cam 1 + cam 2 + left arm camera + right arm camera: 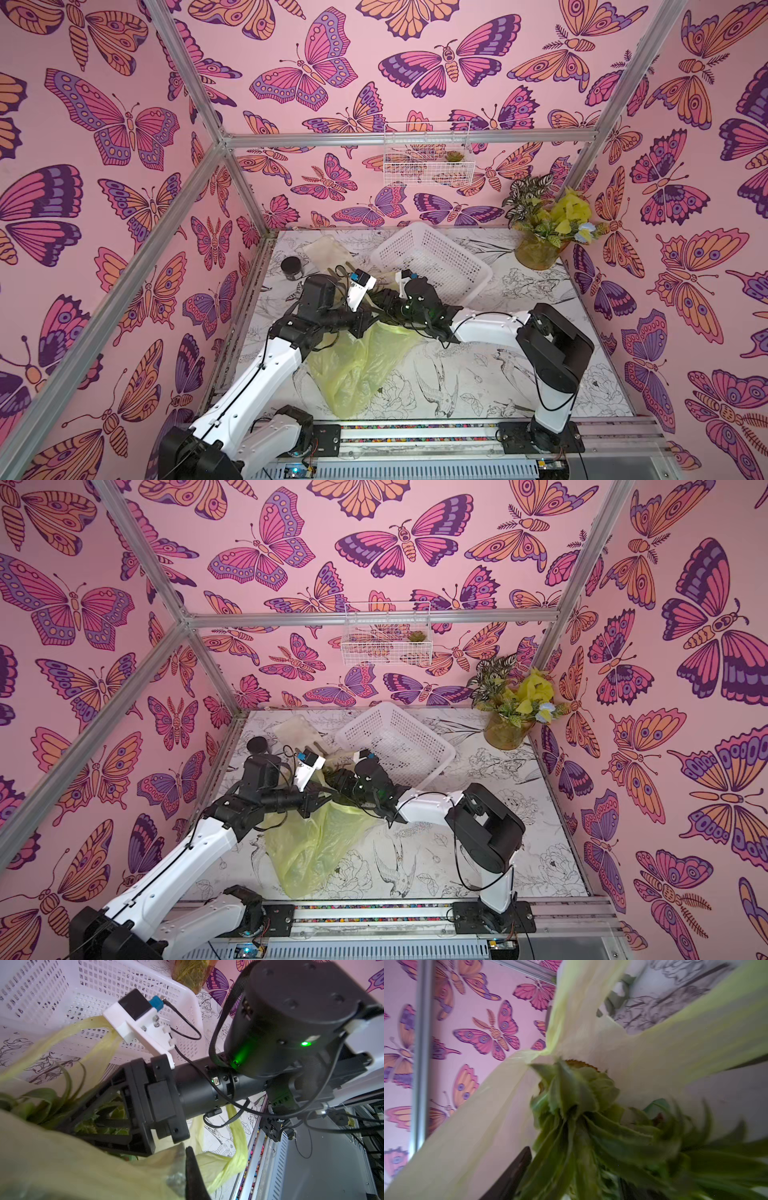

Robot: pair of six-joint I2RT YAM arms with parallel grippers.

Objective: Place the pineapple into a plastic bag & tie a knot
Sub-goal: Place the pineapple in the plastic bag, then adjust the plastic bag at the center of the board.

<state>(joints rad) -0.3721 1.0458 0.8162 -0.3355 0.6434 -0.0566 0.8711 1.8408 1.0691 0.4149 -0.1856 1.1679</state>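
The yellow-green plastic bag (361,365) (316,845) sags onto the table below both grippers, its mouth lifted. My left gripper (185,1153) (362,327) is shut on a fold of the bag's rim (62,1163). The pineapple (581,1109) hangs crown-up inside the mouth, film (675,1047) around it. Its green leaves (52,1101) (376,297) lie between the spread jaws of my right gripper (575,1167) (83,1115) (384,303), which is open. One handle loop (236,1147) hangs loose. No knot is in view.
A white perforated basket (432,262) lies tilted just behind the grippers. A potted plant (540,232) stands at the back right and a dark jar (292,266) at the back left. A wire basket (428,158) hangs on the back wall.
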